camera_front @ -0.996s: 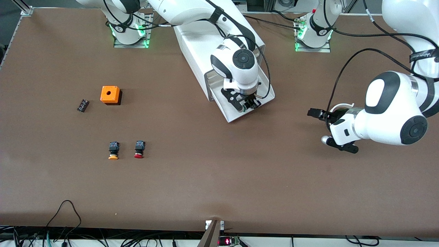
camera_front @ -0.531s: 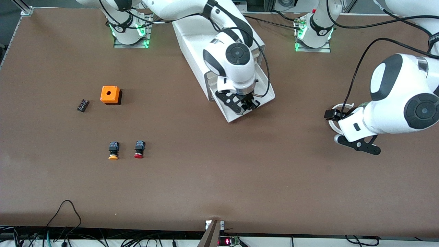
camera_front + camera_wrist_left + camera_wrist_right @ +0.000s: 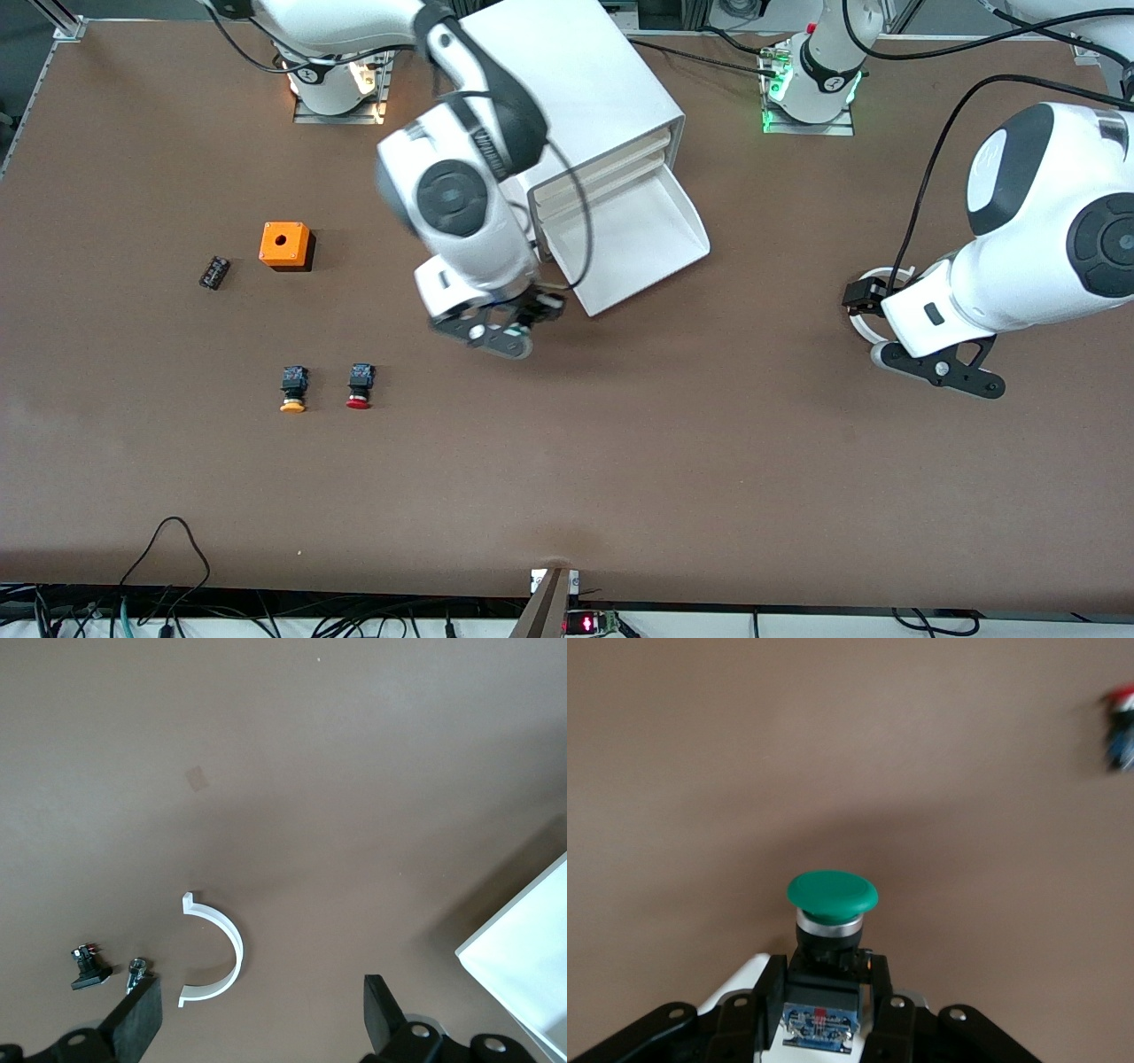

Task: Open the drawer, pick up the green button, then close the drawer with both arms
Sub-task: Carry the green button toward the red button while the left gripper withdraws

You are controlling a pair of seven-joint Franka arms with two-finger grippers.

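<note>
The white cabinet (image 3: 585,89) stands at the back of the table, and its lowest drawer (image 3: 651,276) is pulled out with nothing showing in its tray. My right gripper (image 3: 824,988) is shut on the black body of the green-capped button (image 3: 833,890) and holds it in the air. In the front view that right gripper (image 3: 530,312) hangs over bare table beside the drawer's front corner. My left gripper (image 3: 873,306) is open over a white half ring (image 3: 217,948) toward the left arm's end of the table, its fingers (image 3: 137,1019) wide apart and holding nothing.
An orange box (image 3: 285,244) and a small black part (image 3: 213,271) lie toward the right arm's end. A yellow-orange-capped button (image 3: 293,390) and a red-capped button (image 3: 359,387) lie nearer the camera. A small black piece (image 3: 89,966) and a screw (image 3: 135,970) sit by the half ring.
My right arm came up out of the drawer with the button and swung over the table toward the right arm's end. My left arm drew back slightly toward its own end.
</note>
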